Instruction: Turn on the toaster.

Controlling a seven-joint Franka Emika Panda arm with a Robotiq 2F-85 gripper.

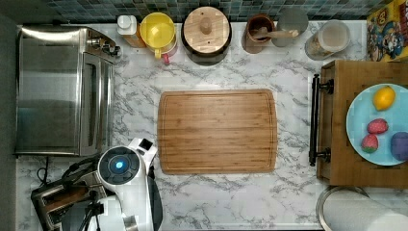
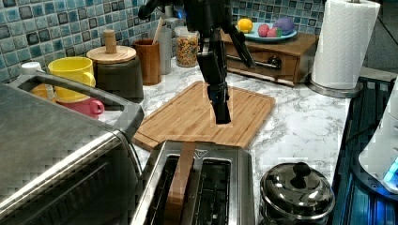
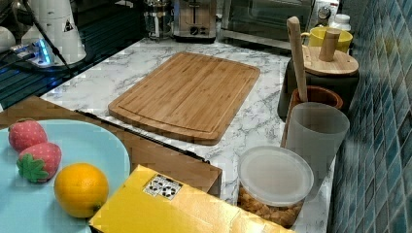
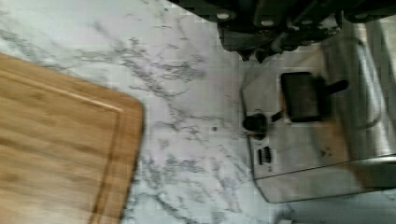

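Gripper [image 2: 220, 110] nearly closed, hanging above the cutting board [image 2: 206, 112] edge; toaster [image 4: 308, 135] just beyond and below it, lever [image 4: 303, 95] visible, toaster oven [image 2: 56, 154] alongside, pot [image 2: 295, 192] near.

I'm looking down on the toaster [image 4: 308, 154], its steel end face toward me on the white marble desk [image 4: 187, 70]. The black lever [image 4: 303, 96] sits high on that face, the round black knob [image 4: 255, 123] just beside it, small dark buttons [image 4: 264, 155] near the knob. The bamboo cutting board [image 4: 56, 149] lies well apart. Dark gripper hardware [image 4: 275, 23] hangs near the lever.
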